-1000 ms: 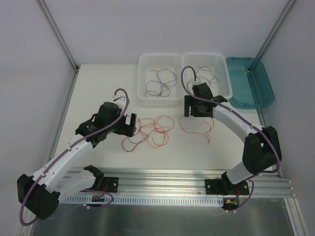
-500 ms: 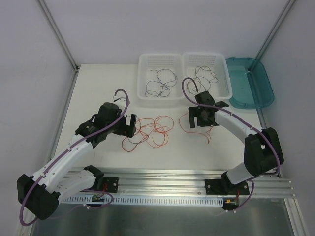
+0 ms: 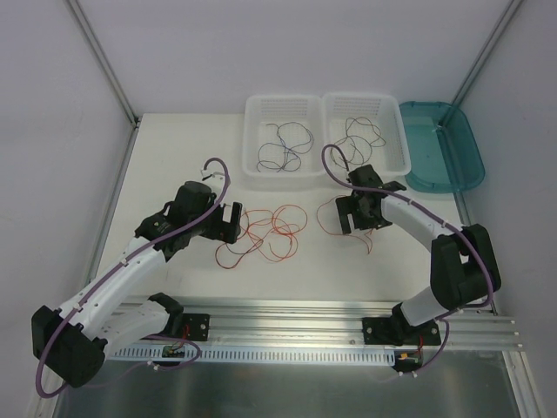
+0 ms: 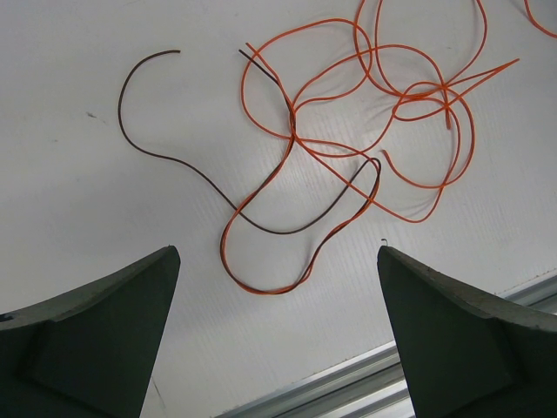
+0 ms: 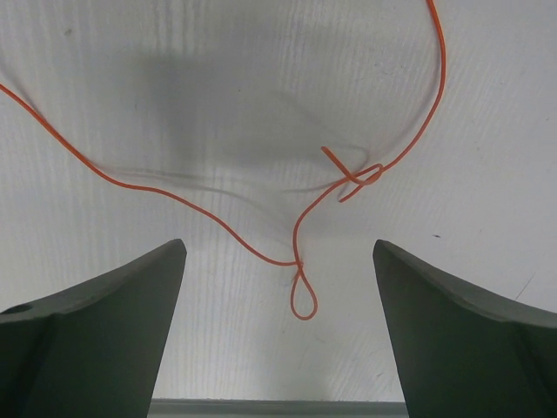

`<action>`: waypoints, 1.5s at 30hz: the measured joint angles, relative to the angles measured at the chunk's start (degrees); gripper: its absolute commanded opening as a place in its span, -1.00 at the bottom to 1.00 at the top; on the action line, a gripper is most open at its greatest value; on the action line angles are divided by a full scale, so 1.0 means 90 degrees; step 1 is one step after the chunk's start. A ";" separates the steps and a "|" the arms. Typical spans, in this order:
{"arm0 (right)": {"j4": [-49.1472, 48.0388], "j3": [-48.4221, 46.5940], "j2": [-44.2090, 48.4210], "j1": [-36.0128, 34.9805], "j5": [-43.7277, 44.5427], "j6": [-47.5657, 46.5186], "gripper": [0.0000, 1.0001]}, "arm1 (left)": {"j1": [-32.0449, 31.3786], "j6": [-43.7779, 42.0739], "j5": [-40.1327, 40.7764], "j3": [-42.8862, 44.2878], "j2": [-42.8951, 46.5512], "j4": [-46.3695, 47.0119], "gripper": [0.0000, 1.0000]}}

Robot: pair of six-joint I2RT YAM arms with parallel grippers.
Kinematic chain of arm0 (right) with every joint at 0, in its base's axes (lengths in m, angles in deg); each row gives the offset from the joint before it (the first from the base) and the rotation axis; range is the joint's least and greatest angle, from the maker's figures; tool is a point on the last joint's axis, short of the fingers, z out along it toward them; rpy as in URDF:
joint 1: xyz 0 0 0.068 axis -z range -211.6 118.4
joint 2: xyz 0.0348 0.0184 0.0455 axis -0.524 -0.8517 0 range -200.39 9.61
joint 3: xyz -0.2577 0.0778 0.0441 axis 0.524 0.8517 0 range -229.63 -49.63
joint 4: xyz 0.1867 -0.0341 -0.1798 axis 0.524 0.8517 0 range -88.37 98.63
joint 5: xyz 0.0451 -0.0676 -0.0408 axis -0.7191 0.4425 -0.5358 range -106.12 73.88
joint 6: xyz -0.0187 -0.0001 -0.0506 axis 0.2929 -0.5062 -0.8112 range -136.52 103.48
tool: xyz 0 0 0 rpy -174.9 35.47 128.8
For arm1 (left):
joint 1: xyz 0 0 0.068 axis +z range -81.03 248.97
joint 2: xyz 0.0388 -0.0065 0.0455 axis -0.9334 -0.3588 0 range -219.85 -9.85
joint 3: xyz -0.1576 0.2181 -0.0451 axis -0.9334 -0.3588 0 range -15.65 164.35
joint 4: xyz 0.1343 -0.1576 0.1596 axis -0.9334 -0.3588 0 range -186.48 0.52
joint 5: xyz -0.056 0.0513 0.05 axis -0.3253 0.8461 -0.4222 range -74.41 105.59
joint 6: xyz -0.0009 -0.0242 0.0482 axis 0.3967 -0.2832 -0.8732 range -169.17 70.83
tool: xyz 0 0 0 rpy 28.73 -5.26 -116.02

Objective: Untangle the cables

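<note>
A tangle of thin orange cables lies on the white table between the arms. In the left wrist view the tangle is threaded with a dark brown wire. My left gripper is open and empty at the tangle's left edge, its jaws wide apart. A single orange cable lies apart to the right. My right gripper is open and empty just above it. In the right wrist view its small loop sits between the jaws. Dark cables lie in two baskets.
Two white baskets stand side by side at the back. A teal tray sits to their right. An aluminium rail runs along the near edge, also in the left wrist view.
My right gripper has moved from the basket's front edge toward the near side and now sits over the single orange cable. The left arm has barely moved.
</note>
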 measured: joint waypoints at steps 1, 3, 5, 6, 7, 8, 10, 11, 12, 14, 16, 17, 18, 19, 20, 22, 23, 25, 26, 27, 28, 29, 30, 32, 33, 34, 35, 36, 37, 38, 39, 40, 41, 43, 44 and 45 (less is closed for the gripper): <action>0.0000 0.0000 -0.0051 0.0019 -0.0005 -0.0063 0.87 | -0.0002 -0.0002 0.0000 0.0000 -0.0002 0.0000 0.98; 0.0000 0.0000 -0.0209 0.0041 -0.0017 -0.0187 0.89 | 0.0000 -0.0005 -0.0002 0.0000 -0.0015 0.0000 0.98; -0.0002 0.0000 -0.0364 0.0051 -0.0022 -0.0311 0.98 | 0.0000 -0.0010 -0.0002 0.0000 -0.0036 0.0000 0.98; -0.0002 0.0000 -0.0437 0.0061 -0.0024 -0.0379 0.99 | 0.0000 -0.0015 -0.0002 0.0000 -0.0051 0.0000 0.98; -0.0002 0.0000 -0.0491 0.0063 -0.0029 -0.0457 0.99 | 0.0000 -0.0019 -0.0005 0.0000 -0.0066 0.0000 0.98; -0.0005 0.0000 -0.0534 0.0073 -0.0034 -0.0527 0.99 | 0.0000 -0.0024 -0.0005 0.0000 -0.0073 0.0000 0.98; -0.0012 0.0000 -0.0617 0.0102 -0.0032 -0.0656 0.99 | 0.0000 -0.0041 -0.0007 0.0000 -0.0080 0.0000 0.98; -0.0012 -0.0002 -0.0668 0.0124 -0.0034 -0.0716 0.99 | 0.0000 -0.0044 -0.0010 0.0000 -0.0080 0.0000 0.98; -0.0015 -0.0005 -0.0719 0.0148 -0.0034 -0.0777 0.99 | 0.0000 -0.0046 -0.0010 0.0000 -0.0080 0.0000 0.98; -0.0027 -0.0007 -0.0801 0.0189 -0.0041 -0.0874 0.99 | 0.0000 -0.0063 -0.0010 0.0000 -0.0085 0.0000 0.98; -0.0073 -0.0007 -0.0874 0.0238 -0.0097 -0.0991 0.99 | 0.0000 -0.0080 -0.0012 0.0000 -0.0095 0.0000 0.98; -0.0080 -0.0024 -0.0896 0.0262 -0.0141 -0.1052 0.99 | 0.0000 -0.0087 -0.0012 0.0000 -0.0102 0.0000 0.98; -0.0085 -0.0041 -0.0908 0.0287 -0.0172 -0.1107 0.99 | -0.0002 -0.0092 -0.0012 -0.0002 -0.0109 0.0000 0.98; -0.0090 -0.0063 -0.0925 0.0308 -0.0214 -0.1163 0.97 | 0.0000 -0.0097 -0.0015 -0.0002 -0.0117 0.0000 0.98; -0.0109 -0.0083 -0.0954 0.0338 -0.0257 -0.1219 0.96 | 0.0000 -0.0102 -0.0032 -0.0002 -0.0124 0.0000 0.98; -0.0119 -0.0104 -0.0984 0.0406 -0.0389 -0.1311 0.91 | 0.0000 -0.0109 -0.0109 -0.0002 -0.0126 0.0000 0.98; -0.0124 -0.0104 -0.0984 0.0447 -0.0466 -0.1343 0.89 | 0.0000 -0.0112 -0.0124 -0.0002 -0.0126 0.0000 0.98; -0.0199 -0.0104 -0.0991 0.0534 -0.0585 -0.1401 0.81 | -0.0002 -0.0112 -0.0146 -0.0002 -0.0126 0.0000 0.98; -0.0257 -0.0104 -0.0998 0.0580 -0.0641 -0.1423 0.78 | 0.0000 -0.0112 -0.0151 -0.0002 -0.0126 0.0000 0.98; -0.0306 -0.0104 -0.1013 0.0629 -0.0695 -0.1445 0.75 | -0.0002 -0.0112 -0.0153 -0.0002 -0.0126 0.0000 0.98; -0.0325 -0.0107 -0.1037 0.0668 -0.0763 -0.1460 0.68 | 0.0000 -0.0112 -0.0155 -0.0002 -0.0126 0.0000 0.98; -0.0323 -0.0121 -0.1066 0.0704 -0.0848 -0.1467 0.63 | 0.0000 -0.0114 -0.0155 -0.0002 -0.0126 0.0000 0.98; -0.0318 -0.0148 -0.1105 0.0733 -0.0942 -0.1484 0.55 | 0.0000 -0.0114 -0.0155 -0.0002 -0.0126 0.0000 0.98; -0.0267 -0.0228 -0.1180 0.0789 -0.1047 -0.1515 0.25 | -0.0002 -0.0114 -0.0158 -0.0002 -0.0126 0.0000 0.98; -0.0255 -0.0267 -0.1207 0.0826 -0.1061 -0.1523 0.19 | -0.0002 -0.0114 -0.0160 -0.0002 -0.0126 0.0000 0.98; -0.0238 -0.0308 -0.1243 0.0886 -0.1093 -0.1528 0.02 | 0.0000 -0.0114 -0.0160 -0.0002 -0.0126 0.0000 0.98; -0.0219 -0.0340 -0.1270 0.0950 -0.1117 -0.1542 -0.04 | -0.0002 -0.0114 -0.0163 -0.0002 -0.0126 0.0000 0.98; -0.0211 -0.0367 -0.1290 0.1022 -0.1132 -0.1547 -0.10 | 0.0000 -0.0114 -0.0165 -0.0002 -0.0126 0.0000 0.98; -0.0206 -0.0379 -0.1297 0.1081 -0.1156 -0.1542 -0.21 | 0.0000 -0.0114 -0.0165 -0.0002 -0.0126 0.0000 0.98; -0.0209 -0.0381 -0.1299 0.1132 -0.1175 -0.1552 -0.42 | 0.0000 -0.0114 -0.0168 -0.0002 -0.0126 0.0000 0.98; -0.0211 -0.0381 -0.1299 0.1166 -0.1163 -0.1586 -0.55 | 0.0000 -0.0114 -0.0168 -0.0002 -0.0126 0.0000 0.98; -0.0226 -0.0381 -0.1299 0.1188 -0.1141 -0.1591 -0.70 | 0.0000 -0.0114 -0.0168 -0.0002 -0.0124 0.0000 0.98; -0.0240 -0.0381 -0.1299 0.1205 -0.1132 -0.1591 -0.75 | 0.0000 -0.0114 -0.0168 -0.0002 -0.0124 0.0000 0.98; -0.0257 -0.0381 -0.1299 0.1217 -0.1134 -0.1593 -0.96 | 0.0000 -0.0114 -0.0170 -0.0002 -0.0119 0.0000 0.98; -0.0260 -0.0381 -0.1297 0.1214 -0.1137 -0.1598 -0.99 | 0.0000 -0.0114 -0.0170 -0.0002 -0.0117 0.0000 0.98; -0.0272 -0.0376 -0.1290 0.1214 -0.1137 -0.1586 -0.99 | 0.0000 -0.0114 -0.0172 -0.0002 -0.0117 0.0000 0.98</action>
